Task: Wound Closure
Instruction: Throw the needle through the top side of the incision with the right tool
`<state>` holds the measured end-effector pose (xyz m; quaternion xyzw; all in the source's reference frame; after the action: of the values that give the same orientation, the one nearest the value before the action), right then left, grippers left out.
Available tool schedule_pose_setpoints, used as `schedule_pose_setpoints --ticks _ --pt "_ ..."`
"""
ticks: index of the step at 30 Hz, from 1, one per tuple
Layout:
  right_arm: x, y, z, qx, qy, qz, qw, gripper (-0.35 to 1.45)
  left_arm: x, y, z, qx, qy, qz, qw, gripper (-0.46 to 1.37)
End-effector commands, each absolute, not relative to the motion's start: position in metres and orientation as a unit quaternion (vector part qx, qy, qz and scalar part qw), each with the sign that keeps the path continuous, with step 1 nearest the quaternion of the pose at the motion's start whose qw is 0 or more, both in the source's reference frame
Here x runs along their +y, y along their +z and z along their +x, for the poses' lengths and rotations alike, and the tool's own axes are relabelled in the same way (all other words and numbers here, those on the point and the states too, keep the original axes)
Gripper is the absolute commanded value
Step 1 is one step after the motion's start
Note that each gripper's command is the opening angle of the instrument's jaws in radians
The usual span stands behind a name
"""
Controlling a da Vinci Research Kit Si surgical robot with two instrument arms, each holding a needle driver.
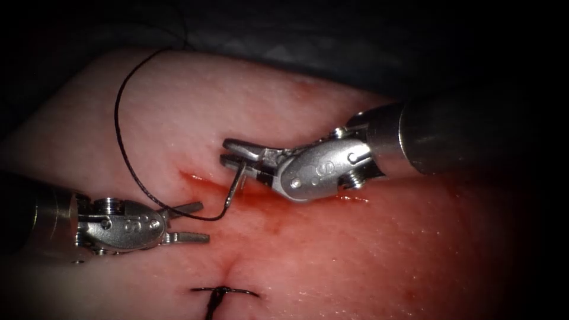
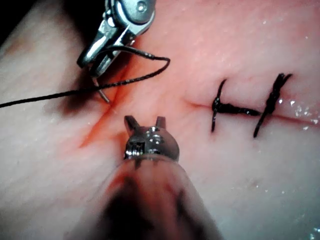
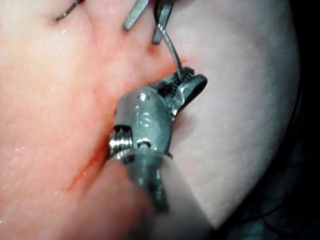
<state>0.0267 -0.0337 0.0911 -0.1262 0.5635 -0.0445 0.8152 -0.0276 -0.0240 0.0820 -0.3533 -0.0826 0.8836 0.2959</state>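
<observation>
Both tool clevises stamped "S". Right tool (image 1: 228,153) clenched on needle (image 1: 235,185) near one end; needle hangs over upper end of cut (image 1: 201,179), not in tissue (image 1: 367,255). Thread (image 1: 121,142) loops from needle across left side. Left tool (image 1: 192,222) spread, grasping nothing, left of cut. Finished stitch (image 1: 222,291) below.

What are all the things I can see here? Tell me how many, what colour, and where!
tissue: one, pink, under everything.
cut: one, reddish line across the tissue.
red fluid: one wet patch, along the cut.
needle: one, grey, curved, clear of the tissue, gripped near one end.
thread: one, black, looping across the tissue from the needle.
finished stitches: two, black, across the cut.
left tool: one, silver, jaws open, holding nothing.
right tool: one, silver, jaws shut on the needle.
</observation>
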Motion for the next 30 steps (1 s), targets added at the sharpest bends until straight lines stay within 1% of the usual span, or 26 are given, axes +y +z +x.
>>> schedule_pose_setpoints --ticks 1,4,8,15,20,26,30 --pt "-0.0337 0.0909 0.0267 0.564 -0.046 -0.13 0.814 -0.35 -0.024 0.082 -0.0276 -0.084 0.883 -0.354 0.295 0.19" --pt "-0.0336 0.0904 0.0266 0.564 -0.049 -0.131 0.814 -0.35 -0.0239 0.0821 -0.0276 -0.08 0.882 -0.359 0.294 0.06" --pt "-0.0332 0.0895 0.0264 0.564 -0.055 -0.134 0.813 -0.35 -0.0238 0.0821 -0.0277 -0.079 0.882 -0.36 0.294 0.03" --pt "-0.0311 0.0878 0.0261 0.561 -0.075 -0.146 0.812 -0.35 -0.0237 0.0822 -0.0278 -0.08 0.881 -0.36 0.296 0.1" --pt "-0.0294 0.0865 0.0259 0.558 -0.088 -0.154 0.81 -0.35 -0.0236 0.0825 -0.0277 -0.079 0.881 -0.362 0.296 0.12" --pt "-0.0278 0.0859 0.0258 0.56 -0.083 -0.152 0.81 -0.35 -0.0234 0.0831 -0.0276 -0.08 0.879 -0.363 0.3 0.2" --pt "-0.0267 0.0856 0.0257 0.56 -0.084 -0.153 0.81 -0.35 -0.0232 0.0838 -0.0275 -0.078 0.879 -0.365 0.298 0.21"
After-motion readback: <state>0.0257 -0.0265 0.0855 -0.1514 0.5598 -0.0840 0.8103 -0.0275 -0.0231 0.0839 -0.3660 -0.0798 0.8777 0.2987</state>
